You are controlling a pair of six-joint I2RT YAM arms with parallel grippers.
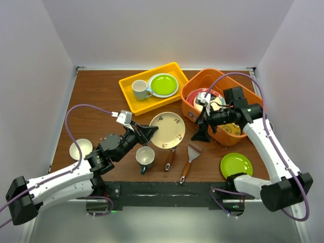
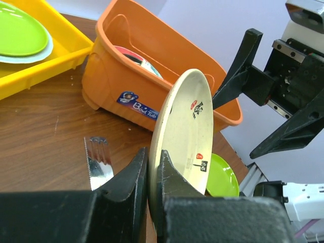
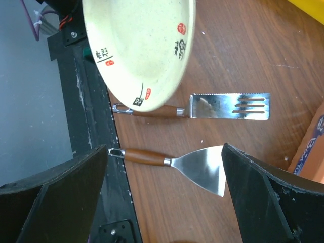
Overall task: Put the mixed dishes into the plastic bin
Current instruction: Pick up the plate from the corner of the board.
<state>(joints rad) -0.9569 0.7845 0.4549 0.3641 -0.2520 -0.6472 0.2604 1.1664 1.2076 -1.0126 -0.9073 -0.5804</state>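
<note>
Top external: left pincer (image 1: 149, 132) pinches cream plate (image 1: 169, 129) near spatulas (image 1: 188, 161); right pincer (image 1: 201, 132) spread beside bin (image 1: 230, 137).

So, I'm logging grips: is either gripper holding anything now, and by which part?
The left gripper pinches the cream plate by its rim. The right gripper is open and holds nothing.

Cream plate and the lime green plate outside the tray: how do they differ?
The cream plate is tilted up, rim clamped in the left gripper; the lime green plate lies flat on the table, untouched. The cream plate has small printed marks; the lime green one is plain. Both are round.
</note>
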